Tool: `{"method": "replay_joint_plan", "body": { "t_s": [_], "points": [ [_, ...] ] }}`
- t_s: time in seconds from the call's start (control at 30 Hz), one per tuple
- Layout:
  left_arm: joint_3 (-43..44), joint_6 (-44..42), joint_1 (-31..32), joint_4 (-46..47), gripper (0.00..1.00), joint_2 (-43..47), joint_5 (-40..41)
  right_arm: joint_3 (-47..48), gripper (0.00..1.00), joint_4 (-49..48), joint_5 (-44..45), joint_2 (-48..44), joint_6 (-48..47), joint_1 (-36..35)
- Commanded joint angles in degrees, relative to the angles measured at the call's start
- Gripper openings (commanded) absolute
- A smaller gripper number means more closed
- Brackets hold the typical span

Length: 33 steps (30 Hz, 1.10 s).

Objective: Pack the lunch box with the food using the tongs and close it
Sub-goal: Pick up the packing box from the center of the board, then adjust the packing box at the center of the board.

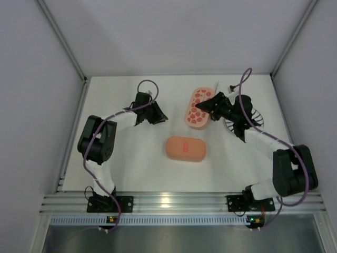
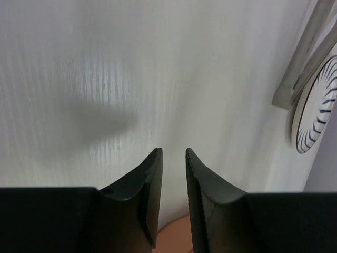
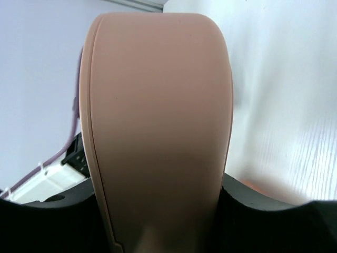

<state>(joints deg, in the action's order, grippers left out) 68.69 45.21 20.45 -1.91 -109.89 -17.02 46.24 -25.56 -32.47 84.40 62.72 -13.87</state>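
The right end effector point(image 1: 205, 107), upper centre-right of the top view, is clamped on a salmon-pink, red-spotted lunch box part point(image 1: 194, 117) beside the striped plate point(image 1: 254, 119), while the left end effector point(image 2: 174, 158), upper centre-left, holds nothing, its fingers point(image 2: 150, 184) narrowly apart above the table point(image 1: 131, 158), and a second lunch box part point(image 1: 185, 148) lies at frame centre.

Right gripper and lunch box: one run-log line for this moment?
right gripper: jaws shut on pink lunch box piece | left gripper: jaws slightly apart, empty | other pink box: mid-table, untouched
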Motion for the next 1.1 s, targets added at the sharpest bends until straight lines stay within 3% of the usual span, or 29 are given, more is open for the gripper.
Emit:
{"method": "replay_joint_plan", "body": {
  "t_s": [0.0,0.23,0.5,0.53,0.83,1.07],
  "points": [
    [-3.73,-0.57,0.38,6.04,0.28,0.55,-6.09,-3.77,0.00,4.98,0.47,-10.82,-2.68,-1.42],
    [-7.07,1.19,0.73,15.35,0.25,-0.33,-12.95,-13.44,0.00,24.57,6.53,-30.94,-7.43,-9.24],
    [-7.34,2.77,1.61,19.75,0.23,-3.23,-16.64,-22.86,0.00,44.26,13.13,-57.31,-0.58,-19.61],
    [-7.86,3.04,2.31,21.49,0.23,-3.84,-16.99,-24.08,0.00,51.50,11.04,-65.16,2.47,-21.62],
    [-7.78,3.22,2.84,23.27,0.23,-4.99,-18.14,-23.47,0.00,62.12,6.90,-69.20,4.34,-24.01],
    [-7.07,3.13,2.84,23.62,0.23,-5.60,-19.02,-24.53,0.00,59.23,0.74,-59.89,2.85,-24.89]
  ]
}}
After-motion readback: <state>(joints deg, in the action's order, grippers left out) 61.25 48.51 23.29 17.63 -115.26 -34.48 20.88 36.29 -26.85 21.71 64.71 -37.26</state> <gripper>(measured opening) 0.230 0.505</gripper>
